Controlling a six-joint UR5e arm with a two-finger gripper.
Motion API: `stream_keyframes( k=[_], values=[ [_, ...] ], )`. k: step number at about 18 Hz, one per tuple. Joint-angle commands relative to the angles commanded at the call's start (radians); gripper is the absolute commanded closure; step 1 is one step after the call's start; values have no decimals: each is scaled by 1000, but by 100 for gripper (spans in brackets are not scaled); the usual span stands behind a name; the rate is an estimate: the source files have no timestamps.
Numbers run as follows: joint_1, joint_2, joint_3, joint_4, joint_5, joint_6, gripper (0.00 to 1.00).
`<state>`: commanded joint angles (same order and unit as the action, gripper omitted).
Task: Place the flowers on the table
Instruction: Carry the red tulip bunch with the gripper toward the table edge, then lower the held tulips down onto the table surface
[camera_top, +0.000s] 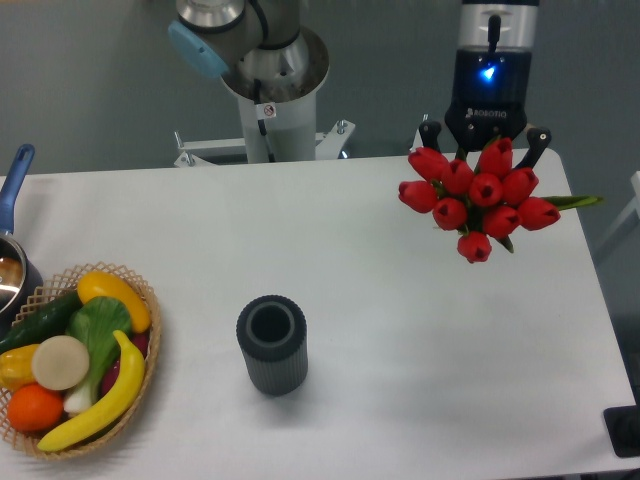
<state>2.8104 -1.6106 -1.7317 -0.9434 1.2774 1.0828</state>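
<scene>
- While we look down on the table, a wicker basket at its left edge holds bananas, an orange, a cucumber and leafy greens.
- We see a dark ribbed cup upright near the middle of the front edge, its mouth open; what is inside we cannot tell.
- A saucepan pokes in at the left edge.
- Our gripper is pinching the flowers by the far right corner, fingers straddling the bunch.
- We see the blooms facing up at us, so the long axis runs roughly vertical; stems are mostly hidden.
</scene>
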Motion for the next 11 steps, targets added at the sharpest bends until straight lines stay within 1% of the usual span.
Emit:
stream_keyframes(
  k=[2, 4, 9, 11],
  values=[
    [-26, -27, 0, -2, 46, 19, 56],
    [-35, -54, -5, -2, 85, 20, 56],
    [-87, -126, -6, -2, 233, 52, 56],
    [-91, -146, -8, -2, 247, 55, 56]
  ],
)
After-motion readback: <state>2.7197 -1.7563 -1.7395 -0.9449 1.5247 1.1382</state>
